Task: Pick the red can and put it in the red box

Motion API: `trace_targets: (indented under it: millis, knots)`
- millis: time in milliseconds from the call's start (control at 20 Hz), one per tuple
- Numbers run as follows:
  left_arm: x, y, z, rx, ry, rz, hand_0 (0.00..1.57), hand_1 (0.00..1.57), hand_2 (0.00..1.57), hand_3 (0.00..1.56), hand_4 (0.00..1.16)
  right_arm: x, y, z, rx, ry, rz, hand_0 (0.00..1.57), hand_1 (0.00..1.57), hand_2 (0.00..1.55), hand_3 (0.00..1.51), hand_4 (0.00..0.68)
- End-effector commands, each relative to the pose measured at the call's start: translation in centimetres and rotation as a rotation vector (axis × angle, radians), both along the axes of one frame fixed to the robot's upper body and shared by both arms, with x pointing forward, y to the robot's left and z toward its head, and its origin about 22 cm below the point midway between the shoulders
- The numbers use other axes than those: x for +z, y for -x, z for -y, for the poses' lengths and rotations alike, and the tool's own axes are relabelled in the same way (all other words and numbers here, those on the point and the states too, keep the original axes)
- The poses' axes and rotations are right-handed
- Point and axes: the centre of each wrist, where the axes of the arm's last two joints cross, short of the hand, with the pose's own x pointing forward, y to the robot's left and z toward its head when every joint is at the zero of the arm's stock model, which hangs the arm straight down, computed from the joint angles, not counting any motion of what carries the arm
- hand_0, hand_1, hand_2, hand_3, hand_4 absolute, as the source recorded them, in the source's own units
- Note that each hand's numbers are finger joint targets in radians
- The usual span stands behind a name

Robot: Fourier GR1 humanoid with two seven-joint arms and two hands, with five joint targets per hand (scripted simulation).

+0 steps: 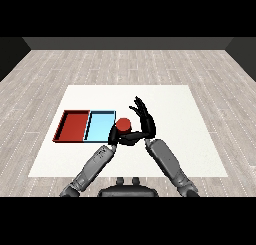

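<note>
The red can point(123, 124) is held upright in my left hand above the white table point(190, 139), just off the right edge of the light blue tray point(100, 126). My right hand point(145, 122) is open beside the can's right side, its fingers straight and spread, pointing away from me. A dark thumb reaches left along the can's near side. My left hand point(114, 134) rests low at the can's near left, over the blue tray's near right corner, fingers closed around the can. The red tray point(73, 126) lies left of the blue one with nothing in it.
The two trays lie side by side at the table's left middle. White tabletop stretches right of my right hand and beyond the can. Both forearms come in from the lower corners and meet near the can.
</note>
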Motion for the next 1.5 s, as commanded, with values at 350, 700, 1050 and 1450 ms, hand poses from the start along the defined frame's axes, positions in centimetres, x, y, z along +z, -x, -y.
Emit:
trace_targets:
  millis: [350,700,1050,1450]
  knots:
    - [0.1,-0.9,-3.8,0.093,-0.042,0.009,1.57,1.57,1.57,1.46,1.13,5.7,2.6,8.1,-0.144,-0.055,0.123,0.0,0.0,0.0,0.0,0.0]
    - [3.4,-0.2,-7.0,0.145,-0.079,0.076,1.57,1.57,1.57,1.46,1.12,0.8,2.3,14.4,-0.249,-0.067,0.029,0.0,0.0,0.0,0.0,0.0]
    - [5.3,-2.8,-13.1,0.264,-0.177,0.058,1.57,1.57,1.56,1.42,1.12,-4.9,2.9,17.4,-0.319,0.039,-0.11,0.0,0.0,0.0,0.0,0.0]
    - [6.0,-7.6,-17.5,0.424,-0.414,0.019,1.44,1.44,1.46,1.39,1.11,-9.1,4.9,17.3,-0.318,0.035,-0.185,0.0,0.0,0.0,0.0,0.0]
